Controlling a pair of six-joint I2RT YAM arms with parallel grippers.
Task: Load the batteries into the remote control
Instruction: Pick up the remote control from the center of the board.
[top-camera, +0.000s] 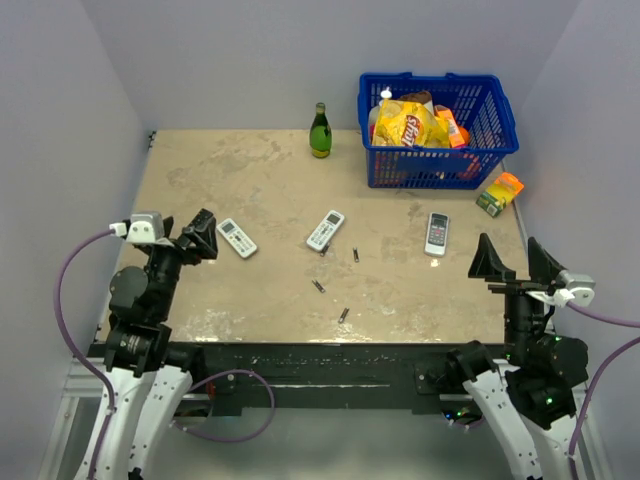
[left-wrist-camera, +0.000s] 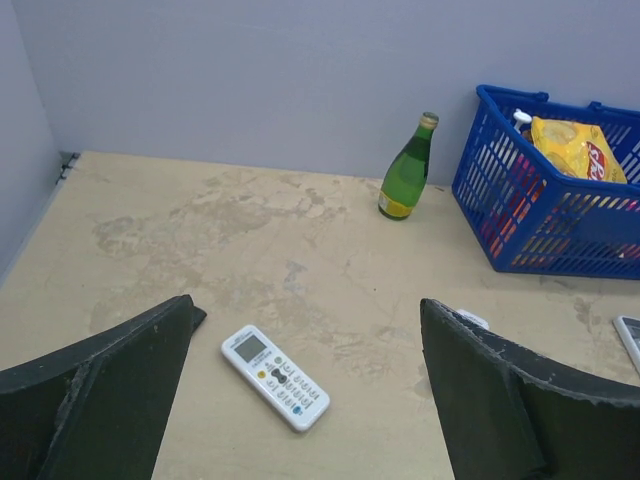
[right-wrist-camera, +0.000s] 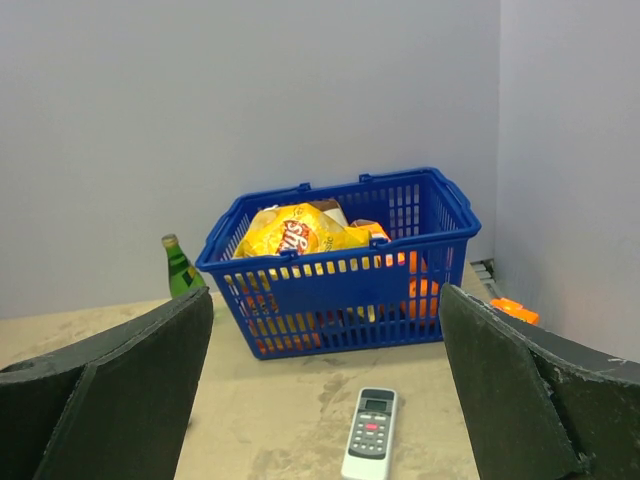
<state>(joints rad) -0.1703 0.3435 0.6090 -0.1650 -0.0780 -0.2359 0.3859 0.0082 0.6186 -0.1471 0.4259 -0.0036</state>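
- Nearest, the left arm's black fingers (left-wrist-camera: 120, 390) stood wide apart and held nothing, poised over the left edge of the beige mottled desk (top-camera: 250, 180).
- The right arm's black fingers (right-wrist-camera: 530, 390) were spread just as wide and were empty, at the desk's near right corner.
- Four small dark metallic cylindrical batteries (top-camera: 318, 286) lay loose on the desk between the arms. One was near the front edge, one a little beyond it to the left, one further back to the right, and one by the near end of the middle remote, none touching.
- Just beyond them lay the white rectangular remote control (top-camera: 325, 230), button face up and slanted, with its small screen at the far end.
- A second white remote (left-wrist-camera: 275, 377) lay ahead of the left fingers, and a greyish-white remote with a red button (right-wrist-camera: 370, 434) lay ahead of the right fingers.
- An orange-and-green carton (top-camera: 500, 193) sat near the right edge, just beside the basket's near corner.
- A green glass bottle (top-camera: 320, 131) stood upright at the back.
- To its right, a blue plastic basket (top-camera: 440, 165) held a yellow crisp bag (top-camera: 410, 125) and other packets.
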